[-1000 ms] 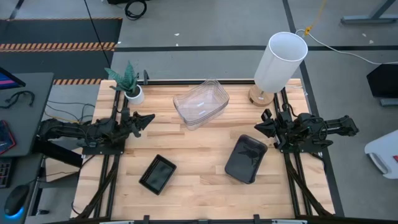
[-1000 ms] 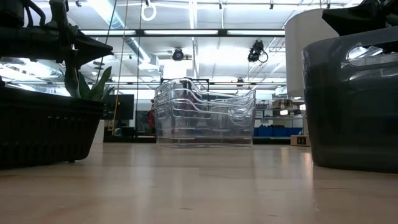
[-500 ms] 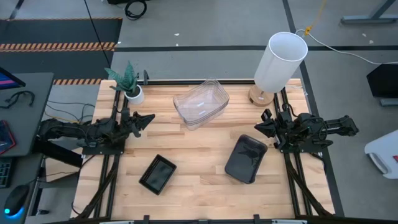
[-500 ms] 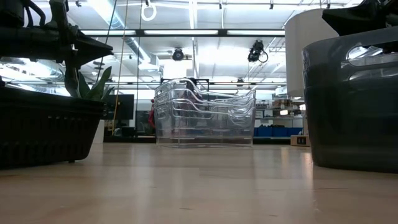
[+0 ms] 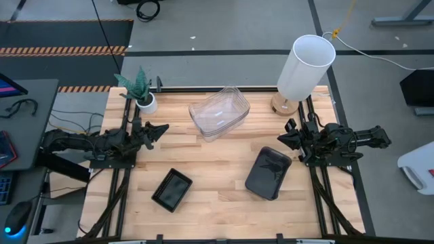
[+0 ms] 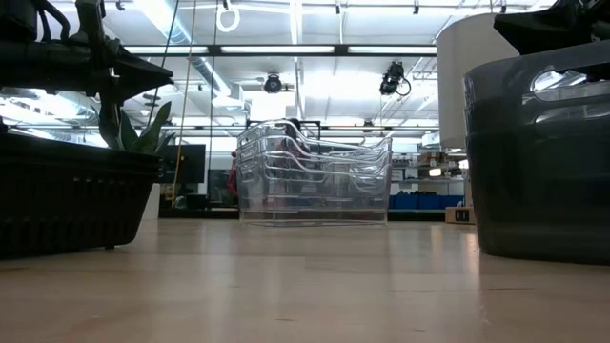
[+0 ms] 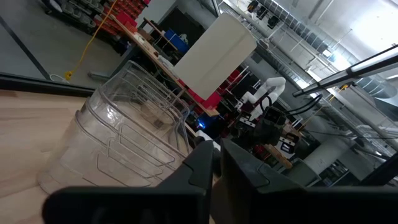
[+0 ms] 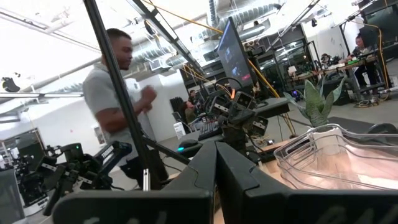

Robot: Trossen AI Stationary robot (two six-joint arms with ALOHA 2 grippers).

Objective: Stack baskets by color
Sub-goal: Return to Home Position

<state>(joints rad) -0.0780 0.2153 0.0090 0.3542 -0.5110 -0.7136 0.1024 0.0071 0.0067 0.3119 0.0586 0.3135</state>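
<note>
Clear plastic catches the light at the upper centre of the high view, where the clear baskets sit nested in one stack on the wooden table. The smoky grey baskets form a second stack at the lower right of centre, turned at an angle to the table's edge. The black baskets make a third, smaller stack at the lower left of centre. The three piles stand well apart from one another. In the low view the black stack fills the left edge, the grey stack the right edge, and the clear stack stands between them farther back.

The left gripper hangs over the table's left edge, its fingers pressed together and empty, pointing toward the clear stack. The right gripper hangs over the right edge, just beside the grey stack's upper end without touching it, its fingers likewise closed on nothing.

A tall white cylinder stands at the table's upper right corner, and a small potted plant at its upper left. In the right wrist view a person in a light grey shirt stands in the room beyond the table.
</note>
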